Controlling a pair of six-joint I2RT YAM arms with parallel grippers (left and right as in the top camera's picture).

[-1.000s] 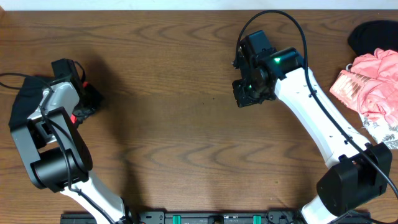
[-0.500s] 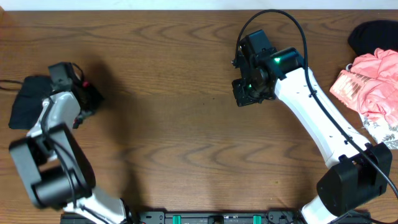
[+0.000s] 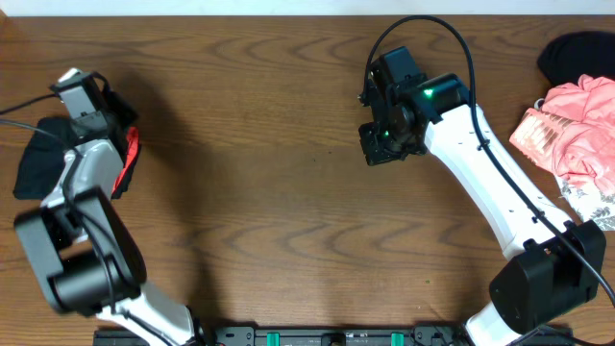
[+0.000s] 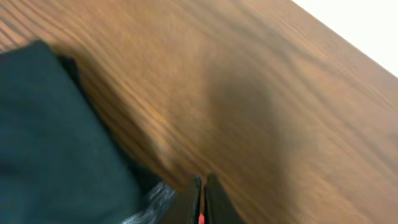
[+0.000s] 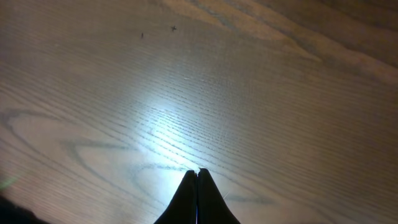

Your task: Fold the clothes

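The clothes (image 3: 36, 163) are black leggings bunched at the table's left edge, with a coral-red waistband edge (image 3: 130, 154) showing beside the left arm. My left gripper (image 3: 113, 120) is shut on that waistband. In the left wrist view, black fabric (image 4: 50, 137) fills the left side, the grey-speckled band (image 4: 152, 202) runs up to the left gripper (image 4: 202, 179), and a sliver of coral-red sits between the jaws. My right gripper (image 3: 377, 154) hangs shut over bare wood at centre right. The right wrist view shows the right gripper (image 5: 198, 171) shut with nothing in it.
A pink ruffled garment (image 3: 577, 135) lies at the right edge, with a dark cloth (image 3: 577, 53) behind it and a white floral cloth (image 3: 594, 202) in front of it. A black cable (image 3: 19, 120) runs to the left arm.
My left gripper has swung toward the far left corner with the waistband in it, and the coral-red edge now shows. The right arm has not moved.
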